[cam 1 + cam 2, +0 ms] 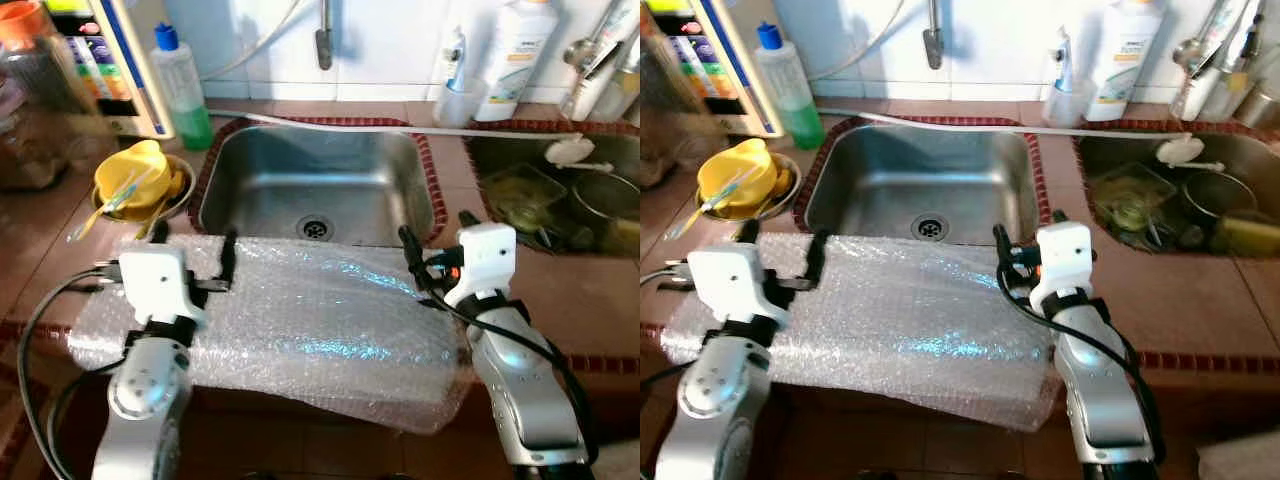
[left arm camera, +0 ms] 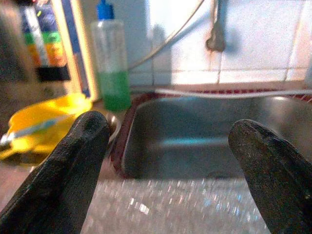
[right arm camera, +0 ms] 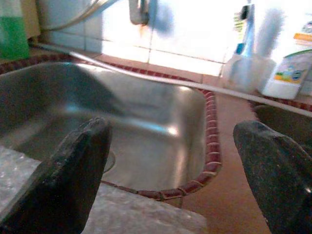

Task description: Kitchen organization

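Note:
A sheet of bubble wrap [image 1: 300, 320] lies across the counter in front of the steel sink [image 1: 330, 170], and its near edge hangs over the counter front. My left gripper [image 1: 195, 245] hovers open over the sheet's far left part, fingers [image 2: 73, 165] spread wide with nothing between them. At the sheet's far right corner, near the sink's rim, my right gripper [image 1: 435, 232] is also open and holds nothing. In the right wrist view its fingers [image 3: 73, 175] frame the sink basin [image 3: 146, 126] and the edge of the bubble wrap [image 3: 136, 217].
A yellow bowl [image 1: 135, 172] with utensils sits in a metal dish left of the sink. A green soap bottle [image 1: 182, 85] stands behind it. A second basin [image 1: 500, 150] on the right holds dishes. A white bottle [image 1: 515, 55] and a cup [image 1: 458, 98] stand by the wall.

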Controlling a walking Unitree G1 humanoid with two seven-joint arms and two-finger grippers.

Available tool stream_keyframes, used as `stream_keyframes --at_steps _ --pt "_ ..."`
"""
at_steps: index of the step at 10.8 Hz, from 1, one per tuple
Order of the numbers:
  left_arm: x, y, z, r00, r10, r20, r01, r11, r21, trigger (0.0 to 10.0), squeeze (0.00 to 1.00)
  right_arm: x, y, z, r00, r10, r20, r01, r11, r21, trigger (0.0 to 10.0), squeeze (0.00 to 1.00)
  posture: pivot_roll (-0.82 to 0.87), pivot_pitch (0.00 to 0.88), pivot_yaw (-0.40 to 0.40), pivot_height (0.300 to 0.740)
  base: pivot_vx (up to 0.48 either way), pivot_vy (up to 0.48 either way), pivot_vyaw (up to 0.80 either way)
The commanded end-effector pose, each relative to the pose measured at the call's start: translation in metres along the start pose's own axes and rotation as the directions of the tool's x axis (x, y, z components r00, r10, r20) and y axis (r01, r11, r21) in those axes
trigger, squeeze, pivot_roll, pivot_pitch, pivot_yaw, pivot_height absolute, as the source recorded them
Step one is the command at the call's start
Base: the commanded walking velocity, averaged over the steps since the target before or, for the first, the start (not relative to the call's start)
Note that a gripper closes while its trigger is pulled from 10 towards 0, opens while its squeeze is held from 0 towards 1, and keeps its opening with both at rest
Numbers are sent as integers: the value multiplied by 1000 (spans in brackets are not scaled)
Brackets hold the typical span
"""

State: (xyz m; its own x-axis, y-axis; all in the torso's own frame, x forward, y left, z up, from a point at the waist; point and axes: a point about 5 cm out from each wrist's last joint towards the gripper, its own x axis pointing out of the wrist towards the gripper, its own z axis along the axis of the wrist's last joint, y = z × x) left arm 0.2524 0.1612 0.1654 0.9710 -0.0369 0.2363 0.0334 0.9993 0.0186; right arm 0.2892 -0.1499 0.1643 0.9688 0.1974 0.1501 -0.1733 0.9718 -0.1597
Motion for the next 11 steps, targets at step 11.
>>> stream_keyframes --at_steps 11 --pt "4 0 4 999 -10 33 10 1000 -12 10000 0 1 -1 0 1000 14 17 -14 999 -40 10000 0 -96 133 26 740 0 0 -116"
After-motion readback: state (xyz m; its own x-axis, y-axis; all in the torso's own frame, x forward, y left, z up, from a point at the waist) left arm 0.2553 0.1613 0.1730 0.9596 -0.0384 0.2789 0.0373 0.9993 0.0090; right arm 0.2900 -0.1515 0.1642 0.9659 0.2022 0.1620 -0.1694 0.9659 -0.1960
